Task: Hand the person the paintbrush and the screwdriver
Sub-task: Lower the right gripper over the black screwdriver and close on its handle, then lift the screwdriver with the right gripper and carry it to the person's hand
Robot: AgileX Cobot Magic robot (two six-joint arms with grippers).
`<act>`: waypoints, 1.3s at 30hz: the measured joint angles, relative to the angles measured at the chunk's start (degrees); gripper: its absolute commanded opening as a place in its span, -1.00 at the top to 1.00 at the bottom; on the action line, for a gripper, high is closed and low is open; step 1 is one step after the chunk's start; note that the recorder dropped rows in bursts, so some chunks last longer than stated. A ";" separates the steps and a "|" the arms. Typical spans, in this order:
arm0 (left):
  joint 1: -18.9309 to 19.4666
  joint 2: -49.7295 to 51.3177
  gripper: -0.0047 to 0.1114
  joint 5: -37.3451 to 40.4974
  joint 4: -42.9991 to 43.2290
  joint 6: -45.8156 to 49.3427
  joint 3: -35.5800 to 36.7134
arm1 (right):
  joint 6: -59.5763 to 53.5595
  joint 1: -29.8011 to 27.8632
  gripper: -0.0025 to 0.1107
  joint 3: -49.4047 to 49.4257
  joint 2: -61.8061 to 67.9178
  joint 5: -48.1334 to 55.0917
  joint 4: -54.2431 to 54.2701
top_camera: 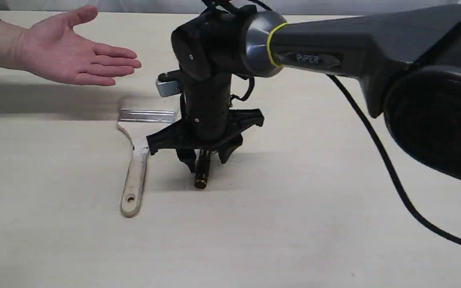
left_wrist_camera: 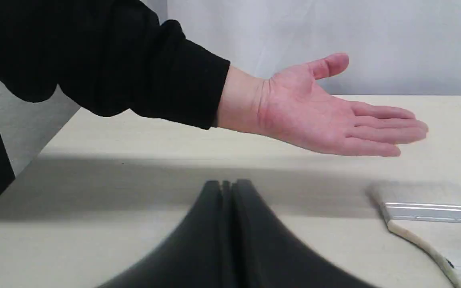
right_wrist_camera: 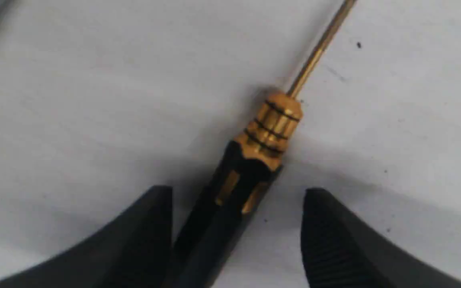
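The screwdriver (top_camera: pixel 202 170) lies on the table, its gold end ring toward the front edge. My right gripper (top_camera: pixel 205 160) points straight down over it. In the right wrist view, that gripper (right_wrist_camera: pixel 238 200) is open, one finger on each side of the black handle (right_wrist_camera: pixel 230 208); the gold collar and thin shaft stick out beyond. The paintbrush (top_camera: pixel 136 160) lies flat just left of that gripper, its ferrule toward the back. The person's open hand (top_camera: pixel 66 52) hovers palm up at the back left. My left gripper (left_wrist_camera: pixel 226 186) is shut and empty, facing the hand (left_wrist_camera: pixel 318 116) and the paintbrush (left_wrist_camera: pixel 430 216).
A black cable (top_camera: pixel 390 172) hangs from the right arm and trails over the table (top_camera: pixel 294 240) toward the right edge. The right arm's big elbow joint (top_camera: pixel 438 120) fills the upper right side. A pale wall stands behind the table.
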 measured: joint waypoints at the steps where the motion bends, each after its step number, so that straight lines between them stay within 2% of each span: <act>1: 0.00 0.00 0.92 0.00 0.00 0.00 0.00 | 0.17 0.00 0.28 0.00 0.31 -0.18 0.00; 6: 0.00 0.00 0.92 0.00 0.00 0.00 0.00 | -0.11 0.00 0.88 0.00 0.58 -0.74 -0.89; 14: 0.00 0.00 0.92 0.00 0.00 0.00 0.00 | -3.02 0.12 0.88 0.00 -1.11 0.07 -2.67; 20: 0.00 0.00 0.92 0.00 0.00 0.00 0.00 | -6.87 0.70 0.88 0.00 -10.89 -0.40 -0.17; 27: 0.00 0.00 0.92 0.00 0.00 0.00 0.00 | -13.31 5.03 0.88 -4.28 -20.98 -10.69 1.83; 32: 0.00 0.00 0.92 0.00 0.00 0.00 0.00 | -18.27 6.22 0.88 -11.10 -18.55 -14.05 6.27; 39: 0.00 0.00 0.92 0.00 0.00 0.00 0.00 | -20.66 6.22 0.88 -16.70 -8.58 -15.64 6.87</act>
